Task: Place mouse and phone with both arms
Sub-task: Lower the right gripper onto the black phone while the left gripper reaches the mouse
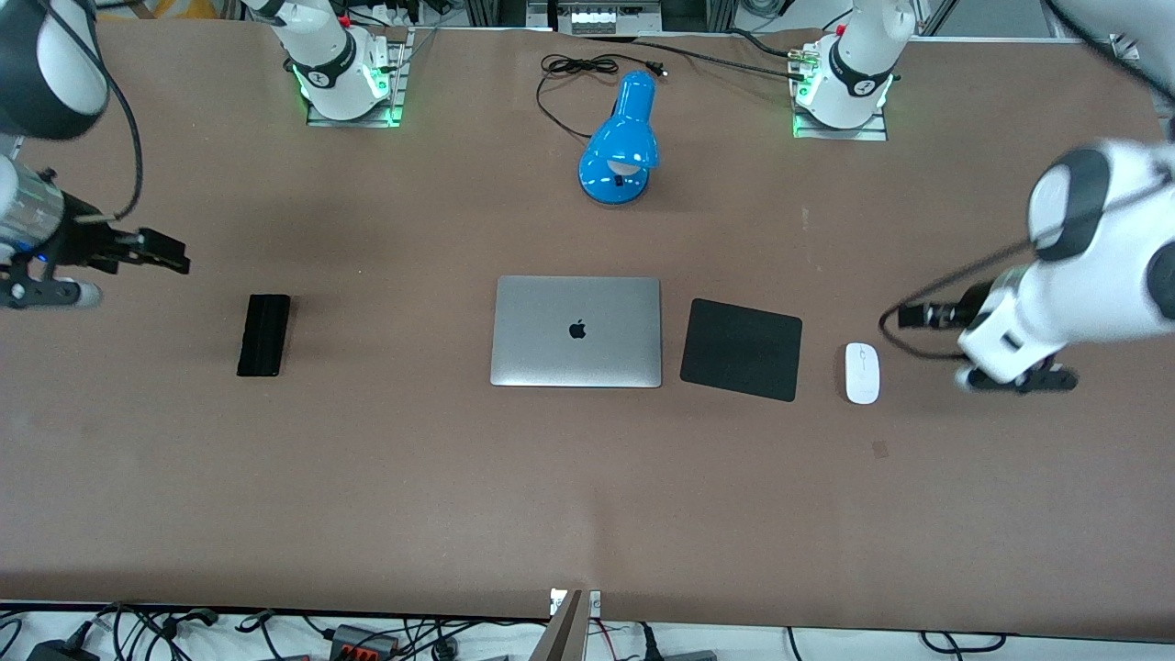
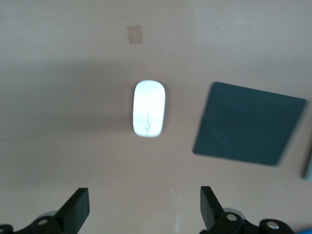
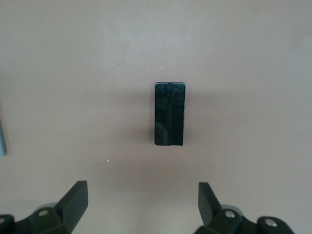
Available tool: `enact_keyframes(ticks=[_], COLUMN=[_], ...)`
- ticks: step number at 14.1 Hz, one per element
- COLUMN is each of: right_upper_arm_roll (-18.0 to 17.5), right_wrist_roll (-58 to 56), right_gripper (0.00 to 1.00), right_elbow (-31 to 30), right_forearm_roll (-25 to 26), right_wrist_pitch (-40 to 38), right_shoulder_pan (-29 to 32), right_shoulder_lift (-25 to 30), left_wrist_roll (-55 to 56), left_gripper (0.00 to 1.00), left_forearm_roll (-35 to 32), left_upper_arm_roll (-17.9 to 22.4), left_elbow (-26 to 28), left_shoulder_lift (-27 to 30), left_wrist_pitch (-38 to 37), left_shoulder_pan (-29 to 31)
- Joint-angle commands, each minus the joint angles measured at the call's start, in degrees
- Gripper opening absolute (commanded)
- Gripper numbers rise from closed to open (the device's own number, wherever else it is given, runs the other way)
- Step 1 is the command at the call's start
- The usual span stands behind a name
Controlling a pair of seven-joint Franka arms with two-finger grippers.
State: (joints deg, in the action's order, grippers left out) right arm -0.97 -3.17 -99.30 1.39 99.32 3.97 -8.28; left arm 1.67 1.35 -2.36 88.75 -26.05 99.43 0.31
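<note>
The white mouse [image 1: 862,373] lies on the table beside the black square pad [image 1: 742,349], toward the left arm's end. It also shows in the left wrist view [image 2: 149,115]. My left gripper [image 1: 1019,378] is open and empty [image 2: 145,209], over bare table beside the mouse. The black phone [image 1: 263,334] lies flat toward the right arm's end and shows in the right wrist view [image 3: 170,113]. My right gripper [image 1: 55,294] is open and empty [image 3: 143,204], over bare table at the right arm's end, apart from the phone.
A closed silver laptop [image 1: 576,330] sits mid-table between the phone and the pad. A blue desk lamp [image 1: 620,138] with a black cord stands nearer the robots' bases. A small tape mark [image 1: 879,449] lies on the table near the mouse.
</note>
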Motion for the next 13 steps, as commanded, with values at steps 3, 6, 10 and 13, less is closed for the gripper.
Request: enact_keyframes(ticks=[3, 6, 10, 13], right_upper_arm_roll=[0.26, 0.44, 0.62, 0.62], right_wrist_roll=[0.27, 0.27, 0.36, 0.36], right_gripper=[1.00, 1.00, 1.00, 1.00], right_elbow=[0.16, -1.15, -10.27, -17.49], right_forearm_roll=[0.37, 0.63, 0.81, 0.81], right_wrist_pitch=[7.61, 13.59, 28.07, 38.20], right_shoulder_pan=[1.21, 2.18, 2.62, 3.14], right_shoulder_lift=[-9.80, -14.20, -16.06, -16.06], left_wrist_roll=[-3.95, -5.61, -5.88, -5.97], left_gripper=[1.00, 1.00, 1.00, 1.00], left_forearm_roll=[0.14, 0.23, 0.14, 0.14], left_upper_arm_roll=[-0.72, -0.72, -0.72, -0.72], left_elbow=[-1.12, -0.77, 1.59, 2.83], left_shoulder_lift=[-9.44, -11.73, -13.50, -13.67], left_wrist_pitch=[9.72, 13.68, 15.09, 15.27], left_shoulder_pan=[0.75, 0.66, 0.22, -0.66])
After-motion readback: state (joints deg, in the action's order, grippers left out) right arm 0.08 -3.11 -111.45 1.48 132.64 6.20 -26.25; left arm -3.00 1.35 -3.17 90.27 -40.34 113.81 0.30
